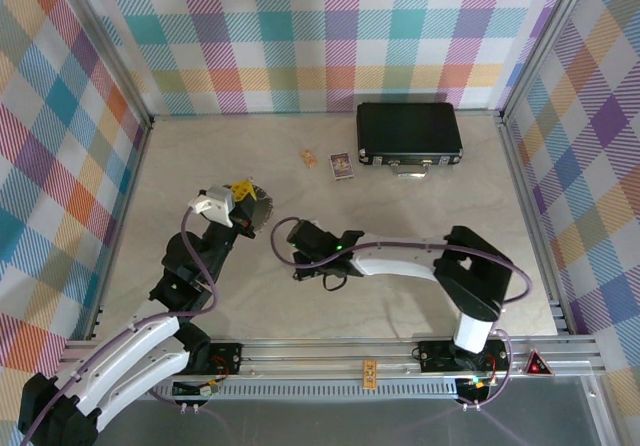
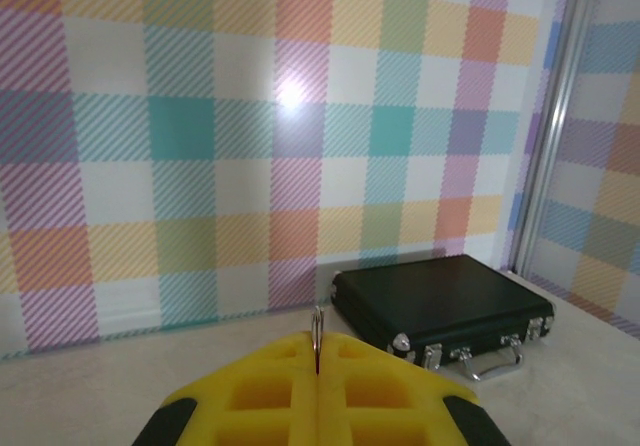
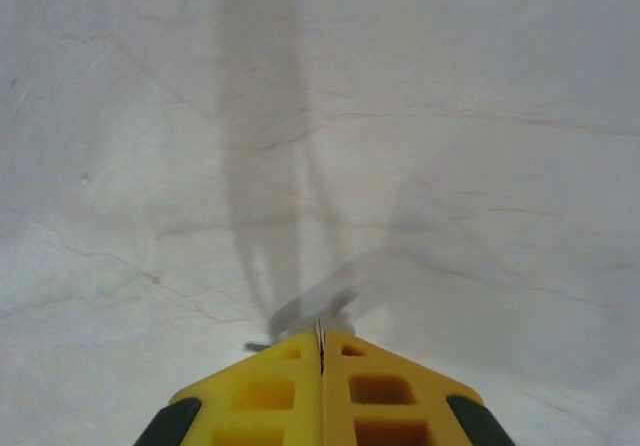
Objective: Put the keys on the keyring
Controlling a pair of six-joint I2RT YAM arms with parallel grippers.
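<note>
My left gripper [image 1: 248, 202] is raised over the left part of the table, its yellow fingers [image 2: 260, 391] shut on a thin metal keyring [image 2: 317, 334]. The ring stands edge-on and pokes out above the fingertips. In the top view a grey shape shows just right of those fingers. My right gripper [image 1: 303, 249] sits low over the table's middle, pointing down. Its yellow fingers [image 3: 385, 391] are shut on a thin metal piece, and a blurred grey shadow lies just beyond the tips.
A black hard case [image 1: 409, 133] with metal latches lies at the back right, also in the left wrist view as the case [image 2: 440, 306]. A small picture card [image 1: 343, 166] and a small orange item [image 1: 309, 156] lie left of the case. Plaid walls enclose the table.
</note>
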